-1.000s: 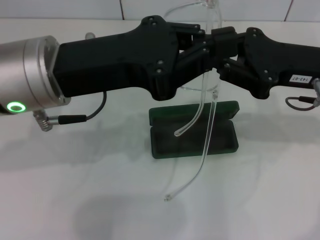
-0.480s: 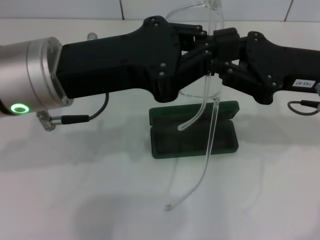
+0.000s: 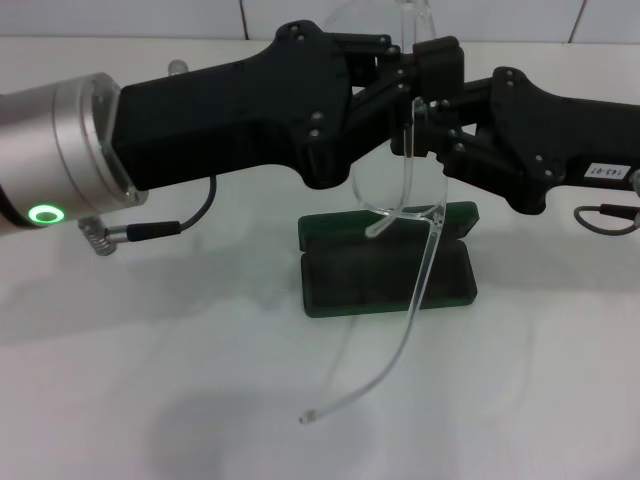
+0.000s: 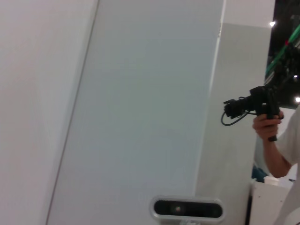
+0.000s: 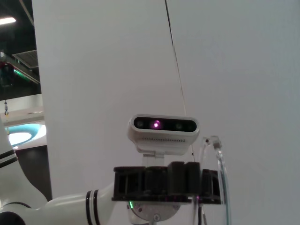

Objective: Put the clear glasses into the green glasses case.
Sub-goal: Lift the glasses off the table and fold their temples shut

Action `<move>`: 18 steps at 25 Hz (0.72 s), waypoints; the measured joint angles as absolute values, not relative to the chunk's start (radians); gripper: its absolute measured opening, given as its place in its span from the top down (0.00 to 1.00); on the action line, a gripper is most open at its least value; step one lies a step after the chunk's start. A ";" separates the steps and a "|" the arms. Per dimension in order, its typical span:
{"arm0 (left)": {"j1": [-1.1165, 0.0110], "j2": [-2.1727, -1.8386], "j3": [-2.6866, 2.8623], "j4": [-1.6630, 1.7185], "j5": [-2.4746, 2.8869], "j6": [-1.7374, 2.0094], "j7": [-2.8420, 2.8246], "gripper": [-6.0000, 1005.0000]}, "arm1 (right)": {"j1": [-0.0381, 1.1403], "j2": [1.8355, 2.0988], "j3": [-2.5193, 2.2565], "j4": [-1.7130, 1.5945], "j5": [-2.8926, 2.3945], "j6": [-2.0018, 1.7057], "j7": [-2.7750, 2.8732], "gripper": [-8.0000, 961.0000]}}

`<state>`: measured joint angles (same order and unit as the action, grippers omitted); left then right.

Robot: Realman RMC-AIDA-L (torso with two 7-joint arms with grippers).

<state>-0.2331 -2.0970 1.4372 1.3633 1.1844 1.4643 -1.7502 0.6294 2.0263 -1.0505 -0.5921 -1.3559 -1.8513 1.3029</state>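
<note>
The clear glasses [image 3: 437, 218] hang in the air at the centre of the head view. My left gripper [image 3: 398, 75] [image 3: 432, 70] reaches in from the left and my right gripper from the right, and both are closed on the frame near its top. One temple arm [image 3: 403, 345] hangs long toward the table front; the other ends just above the green glasses case [image 3: 345, 285], which lies open on the table directly below. In the right wrist view the left gripper [image 5: 166, 183] faces the camera with the glasses [image 5: 218, 154] beside it.
A white table [image 3: 150, 400] stretches around the case. A cable and plug [image 3: 150, 230] dangle under the left arm. The left wrist view shows only a wall, a mounted camera [image 4: 186, 208] and a person [image 4: 272, 140] holding a device far off.
Both grippers have shifted slightly sideways with the glasses. The frame has tilted, and the long temple's tip has swung left and nearer the table front; the short temple's tip has moved toward the table's back.
</note>
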 joint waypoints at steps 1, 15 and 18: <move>-0.233 -2.097 1.440 1.360 1.184 1.457 -1.743 0.95 | 0.628 2.026 -1.049 -0.592 -1.356 -1.849 1.302 0.89; -0.224 -2.097 1.447 1.354 1.184 1.441 -1.723 0.95 | 0.613 2.026 -1.044 -0.582 -1.331 -1.827 1.277 0.90; -0.223 -2.097 1.448 1.354 1.184 1.442 -1.723 0.95 | 0.612 2.026 -1.041 -0.581 -1.330 -1.826 1.273 0.90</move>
